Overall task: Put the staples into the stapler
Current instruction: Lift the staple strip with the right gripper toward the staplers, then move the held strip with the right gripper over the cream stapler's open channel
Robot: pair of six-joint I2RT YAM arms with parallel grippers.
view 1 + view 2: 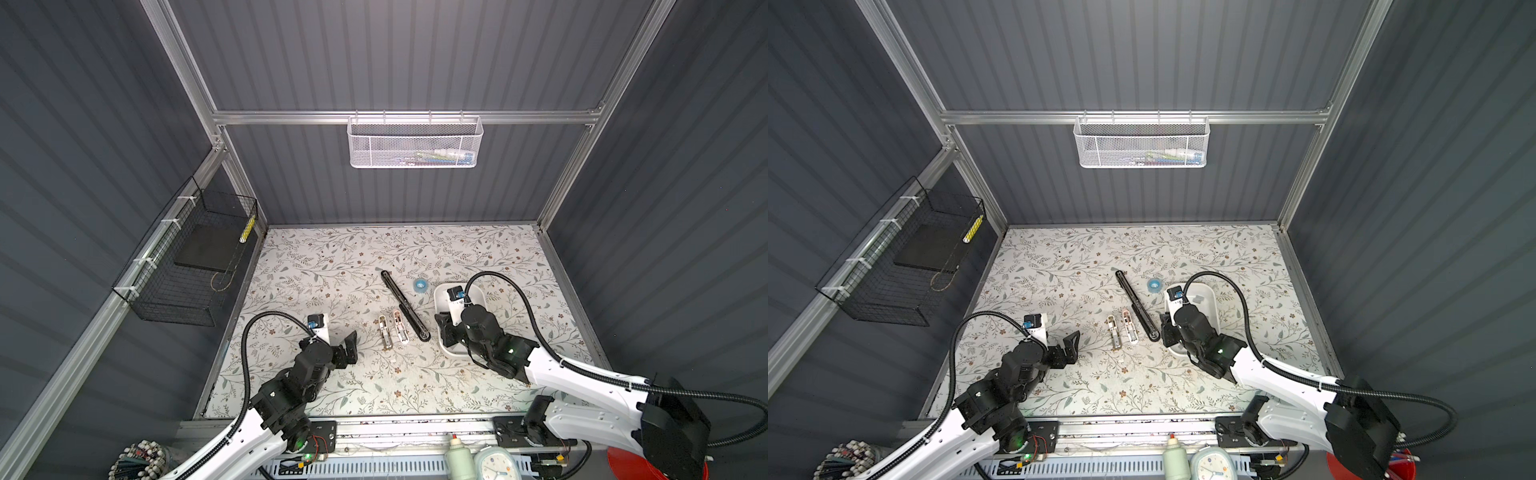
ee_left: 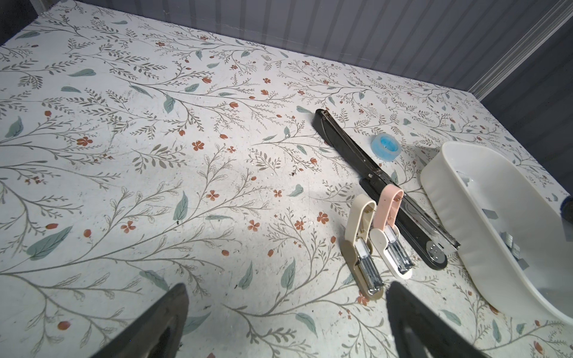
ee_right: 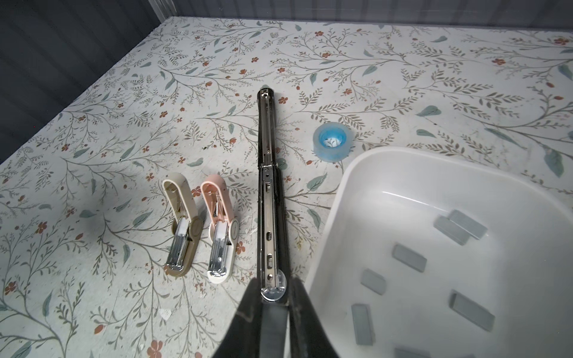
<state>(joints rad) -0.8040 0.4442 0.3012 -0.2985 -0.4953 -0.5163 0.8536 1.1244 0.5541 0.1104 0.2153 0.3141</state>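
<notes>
**Stapler lies open, staples wait in the tray**

I have the long black metal stapler (image 3: 269, 201) hinged open and lying flat on the floral-print table (image 3: 93, 124), with its steel magazine channel facing up. I judge that is why it lies this way: a strip can be lowered straight in from above. In both top views it runs from about 11 o'clock to 5 o'clock, just right of the table's middle.

My right claw (image 3: 274, 289) is in the air over the tray's left side, just right of the stapler's 5 o'clock end. Its jaws are almost together, one finger on each side of a grey staple strip. That spot would suit bringing the strip over to the stapler.

The staples (image 3: 408, 258), small flat grey metal strips, lie scattered in the white rounded plastic tray (image 3: 325, 241), which sits just beside the stapler at its 3 o'clock. My right claw holds one, so I take loading as under way.

My left claw (image 2: 285, 294) hangs empty with its jaws wide apart, out toward the stapler's 8 o'clock. I think it is placed to brace the stapler if needed.

Between the left claw and the stapler lie a small beige stapler (image 3: 183, 229) and a small pink stapler (image 3: 220, 235), side by side. A blue roll of tape (image 3: 332, 141) sits at 2 o'clock. The strips lie flat on the tray floor, so I expect them to be hard to pinch.
</notes>
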